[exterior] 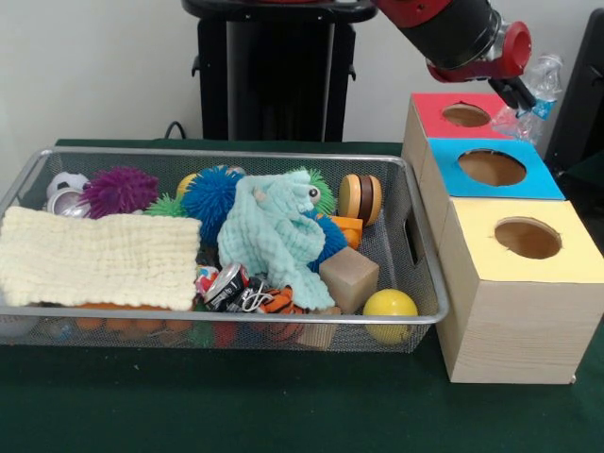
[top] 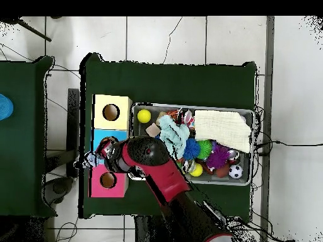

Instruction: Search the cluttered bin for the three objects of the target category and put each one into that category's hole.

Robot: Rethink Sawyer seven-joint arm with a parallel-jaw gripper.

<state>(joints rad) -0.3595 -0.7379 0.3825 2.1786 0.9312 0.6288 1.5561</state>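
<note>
The wire mesh bin [exterior: 217, 151] lies on the green table, full of toys; it also shows in the overhead view [top: 192, 106]. My gripper [exterior: 517, 92] is at the top right, shut on a crinkly clear plastic bottle [exterior: 540, 87], held in the air over the right edge of the red and blue box tops. The blue-topped hole [exterior: 492, 168] is just in front of and below it. In the overhead view the gripper [top: 96, 157] and the bottle [top: 87, 162] are at the outer edge of the boxes, between the blue panel [top: 101, 135] and the red one. No other clear bottle shows in the bin.
The red-topped hole [exterior: 465, 115] and the yellow-topped hole [exterior: 528, 238] flank the blue one. In the bin lie a cream cloth [exterior: 99, 257], a teal plush [exterior: 274, 236], a silver can [exterior: 225, 283], a wooden block [exterior: 348, 278], a yellow ball [exterior: 390, 310] and spiky balls [exterior: 120, 189].
</note>
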